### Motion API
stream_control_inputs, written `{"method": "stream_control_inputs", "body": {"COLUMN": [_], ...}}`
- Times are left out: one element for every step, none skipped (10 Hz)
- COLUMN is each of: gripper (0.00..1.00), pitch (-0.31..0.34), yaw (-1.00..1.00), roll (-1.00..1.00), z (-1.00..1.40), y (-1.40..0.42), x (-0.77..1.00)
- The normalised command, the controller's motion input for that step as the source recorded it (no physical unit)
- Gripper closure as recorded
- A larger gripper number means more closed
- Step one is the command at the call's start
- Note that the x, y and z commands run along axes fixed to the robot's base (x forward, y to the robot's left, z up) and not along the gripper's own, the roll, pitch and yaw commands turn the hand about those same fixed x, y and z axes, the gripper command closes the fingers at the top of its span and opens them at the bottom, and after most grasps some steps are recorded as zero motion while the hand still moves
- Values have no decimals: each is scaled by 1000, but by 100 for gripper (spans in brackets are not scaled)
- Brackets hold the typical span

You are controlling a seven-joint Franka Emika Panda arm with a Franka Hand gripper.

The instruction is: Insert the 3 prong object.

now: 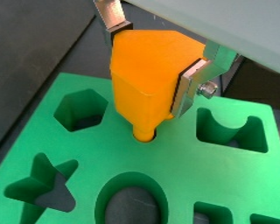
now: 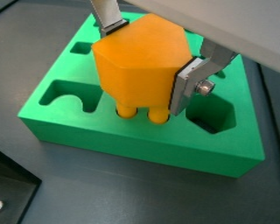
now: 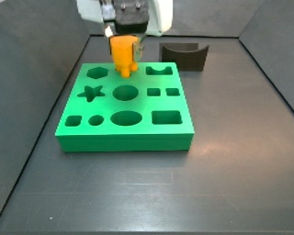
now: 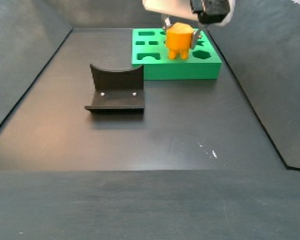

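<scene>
Looking at both wrist views, you see the gripper (image 1: pixel 152 54) closed on the 3 prong object (image 1: pixel 152 74): its silver fingers (image 1: pixel 196 80) press on two opposite sides of the orange block, which hangs upright between them, long axis vertical and legs pointing down. The gripper stands over the far row of the green board (image 3: pixel 125 128), in a side view near the end where the dark grey block (image 3: pixel 186 55) stands behind the board.

The relation that matters for you is the one between the legs and the hole below. In a wrist view the prongs (image 2: pixel 143 112) reach the top face of the board between the hexagonal hole (image 1: pixel 80 108) and the notched hole (image 1: pixel 230 129). They enter a small opening there, and the rim of that opening shows around them, so you can tell that the legs are in it and do not only rest on its edge.

My judgement is that the next move goes straight down, with the block kept vertical; a small tilt can catch a leg on the rim.
</scene>
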Motion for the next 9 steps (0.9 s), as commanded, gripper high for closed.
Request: {"method": "stream_control_inputs", "body": {"gripper": [100, 100, 100, 100, 100, 100, 100, 100, 100], "pitch": [-159, -104, -76, -30, -34, -81, -81, 0, 0], "yaw": [46, 0, 57, 37, 69, 14, 0, 0, 0], "roll": [189, 271, 433, 177, 1, 0, -20, -27, 0], "z": [-300, -314, -371, -380, -386, -380, -23, 0, 0], "y": [-51, -89, -109, 0, 0, 0, 0, 23, 0], "x": [-3, 0, 0, 0, 0, 0, 0, 0, 0]}}
